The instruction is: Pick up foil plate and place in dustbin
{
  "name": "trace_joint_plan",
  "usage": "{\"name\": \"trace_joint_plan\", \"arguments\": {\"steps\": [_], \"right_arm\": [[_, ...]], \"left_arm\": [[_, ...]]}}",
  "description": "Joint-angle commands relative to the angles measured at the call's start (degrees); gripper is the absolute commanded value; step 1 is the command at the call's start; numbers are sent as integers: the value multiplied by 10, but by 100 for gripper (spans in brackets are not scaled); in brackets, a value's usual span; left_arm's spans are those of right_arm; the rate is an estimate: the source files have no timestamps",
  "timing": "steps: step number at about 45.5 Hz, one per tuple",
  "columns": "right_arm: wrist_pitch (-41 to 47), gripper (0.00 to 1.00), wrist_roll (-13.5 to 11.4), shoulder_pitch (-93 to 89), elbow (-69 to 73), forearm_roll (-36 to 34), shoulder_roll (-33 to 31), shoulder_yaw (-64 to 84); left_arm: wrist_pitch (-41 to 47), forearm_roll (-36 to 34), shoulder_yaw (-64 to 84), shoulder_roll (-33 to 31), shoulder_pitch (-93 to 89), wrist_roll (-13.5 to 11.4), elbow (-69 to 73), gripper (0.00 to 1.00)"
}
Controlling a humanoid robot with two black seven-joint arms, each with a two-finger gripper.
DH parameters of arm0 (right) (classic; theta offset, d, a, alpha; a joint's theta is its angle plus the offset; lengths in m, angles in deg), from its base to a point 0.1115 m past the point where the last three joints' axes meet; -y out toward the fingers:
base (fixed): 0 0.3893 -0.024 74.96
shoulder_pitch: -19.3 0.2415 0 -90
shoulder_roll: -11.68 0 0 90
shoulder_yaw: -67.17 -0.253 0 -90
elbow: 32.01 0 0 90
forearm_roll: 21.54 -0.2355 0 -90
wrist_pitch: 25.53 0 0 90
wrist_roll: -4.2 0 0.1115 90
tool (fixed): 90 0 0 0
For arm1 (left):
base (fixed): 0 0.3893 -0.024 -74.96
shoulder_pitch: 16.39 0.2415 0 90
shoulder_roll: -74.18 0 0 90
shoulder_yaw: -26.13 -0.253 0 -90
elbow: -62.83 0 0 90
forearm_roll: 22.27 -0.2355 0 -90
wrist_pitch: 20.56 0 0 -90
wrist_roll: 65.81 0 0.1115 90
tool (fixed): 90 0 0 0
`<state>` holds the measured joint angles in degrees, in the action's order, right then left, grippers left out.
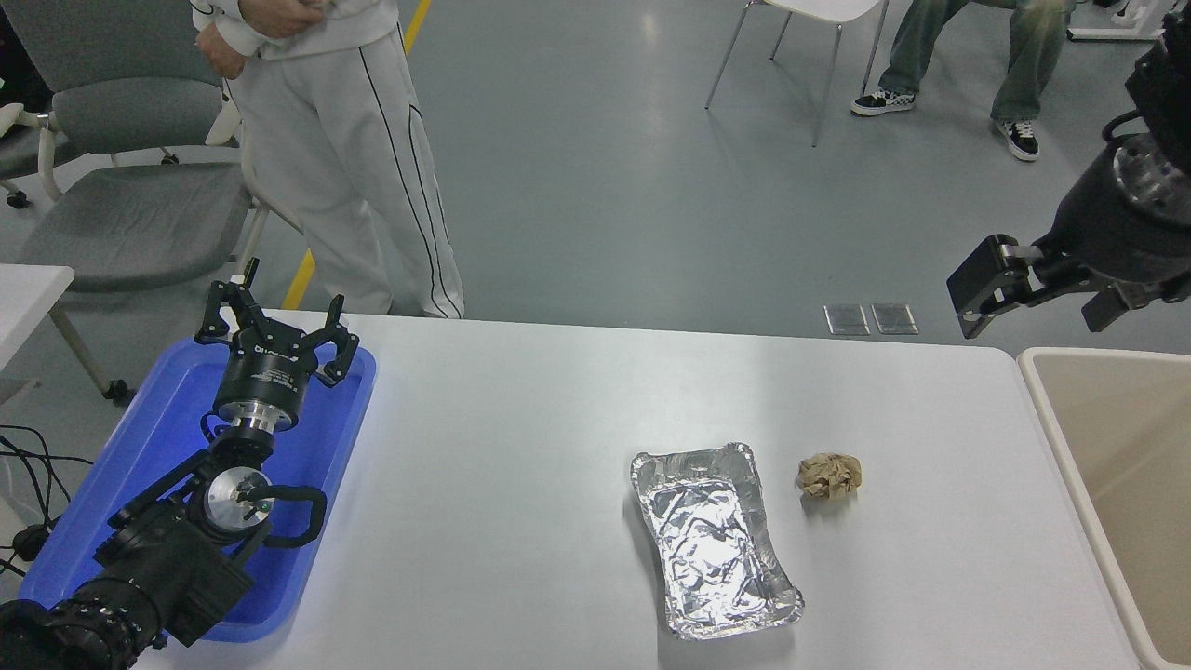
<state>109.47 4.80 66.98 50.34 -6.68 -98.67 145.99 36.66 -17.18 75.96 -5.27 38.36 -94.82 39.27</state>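
Observation:
The foil plate (715,542), a crinkled silver tray, lies flat on the white table (502,484), right of centre and near the front edge. The beige dustbin (1107,484) stands at the table's right end, partly cut off by the picture's edge. My right gripper (1040,300) hangs open in the air at the right edge, above the table's far right corner and well away from the plate, with nothing between its fingers. My left gripper (277,328) rests open and parked over the blue tray (158,437) at the lower left.
A small crumpled brown paper ball (829,475) lies just right of the plate's far end. A person in white trousers (344,158) stands at the table's far left. Another person sits on a chair (968,56) at the top right.

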Motion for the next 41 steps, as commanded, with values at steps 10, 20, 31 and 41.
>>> {"name": "trace_joint_plan", "arguments": {"steps": [10,20,31,41], "right_arm": [[0,100,0,-2,0,0,-6,-3],[0,100,0,-15,0,0,-3,-4],[0,100,0,-23,-1,-4,-7,-60],[0,100,0,-37,-1,-2,-2,-73]], "left_arm": [[0,0,1,0,1,0,-1,100],[0,0,0,0,0,0,-1,100],[0,0,0,0,0,0,-1,100],[0,0,1,0,0,0,-1,100]]}}
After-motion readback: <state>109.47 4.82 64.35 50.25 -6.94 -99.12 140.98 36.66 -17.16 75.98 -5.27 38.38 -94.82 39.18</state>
